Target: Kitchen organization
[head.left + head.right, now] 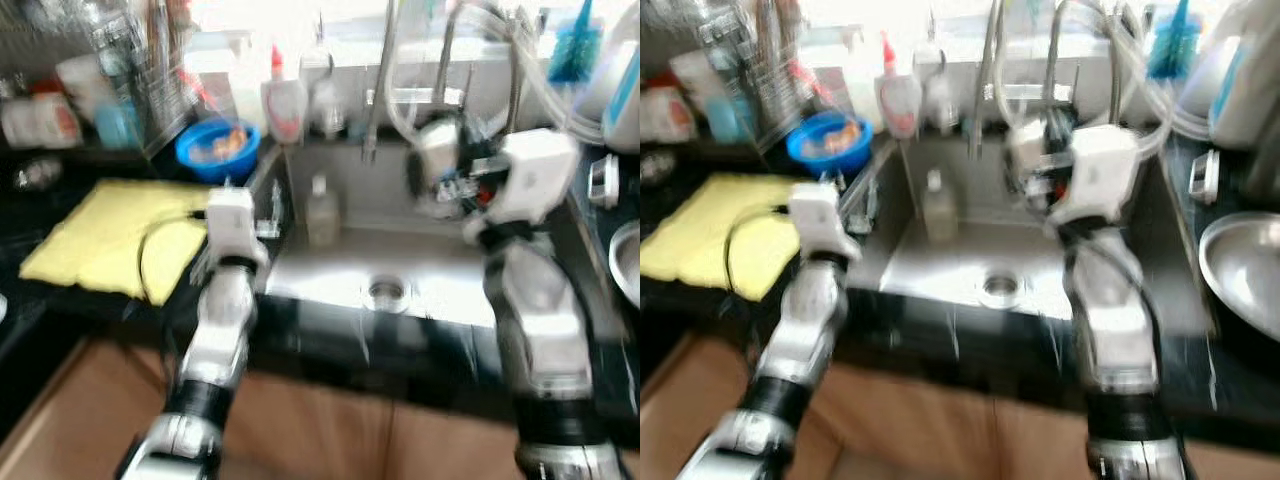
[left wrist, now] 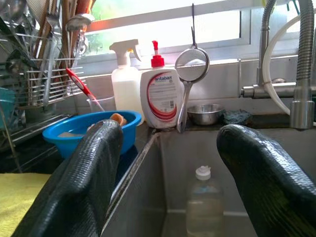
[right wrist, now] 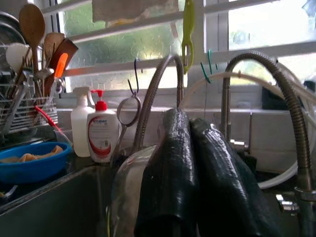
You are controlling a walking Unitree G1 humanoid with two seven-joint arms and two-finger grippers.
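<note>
Soap bottle [image 2: 162, 96] with red pump, behind the sink [image 1: 330, 265]: label begins "antaba", remainder unreadable. Spray bottle [image 2: 126, 85] beside it, no legible text. Head views motion-blurred.

Left gripper [image 2: 168, 182] at the sink's left rim, fingers [image 2: 86, 182] wide apart, holding nothing. Clear capped bottle [image 2: 204, 207] stands upright in the basin, lower part cut off.

Right gripper [image 3: 197, 177] raised over the basin near the faucets [image 3: 158, 94], fingers pressed together on a shiny metal object [image 3: 129, 190], identity unclear.

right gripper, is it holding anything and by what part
The right gripper is shut on the rim of a shiny metal object over the sink. The left gripper is open and holds nothing.
</note>
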